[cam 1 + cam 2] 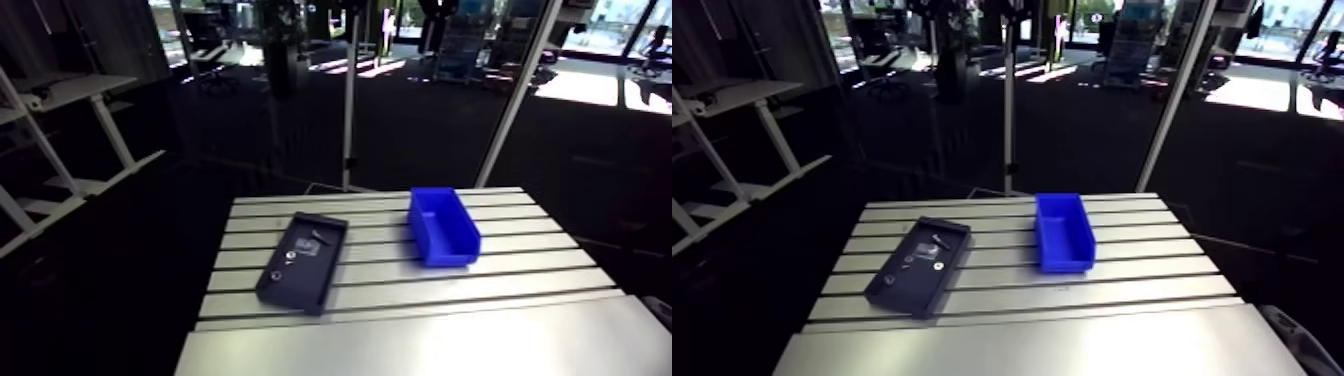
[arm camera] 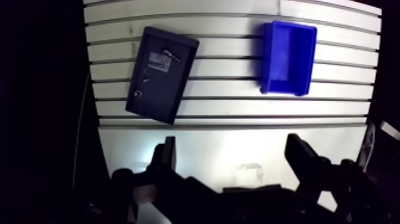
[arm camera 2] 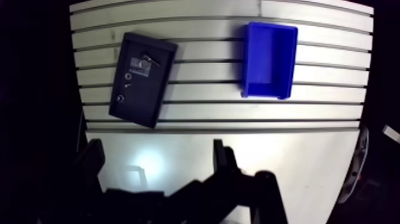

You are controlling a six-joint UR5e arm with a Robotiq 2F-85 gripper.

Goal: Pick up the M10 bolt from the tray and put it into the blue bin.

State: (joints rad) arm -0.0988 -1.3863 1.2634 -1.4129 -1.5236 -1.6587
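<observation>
Sitting at the far end of the black tray [image 1: 300,290]: the bolt [image 2: 172,56], a slim dark piece just beside a pale label [image 2: 158,58]. It is too small to confirm the size. Two small round parts [image 2: 138,93] lie on the tray floor, nearer the gripper [image 2: 233,158]. In the arm view the tray is left of centre, skewed to the slots of the table [image 1: 420,300]. The blue bin [image 1: 447,253] is right of centre, apart from the tray. Wrist view: the gripper is high over the near smooth strip of the table, jaws spread wide.
</observation>
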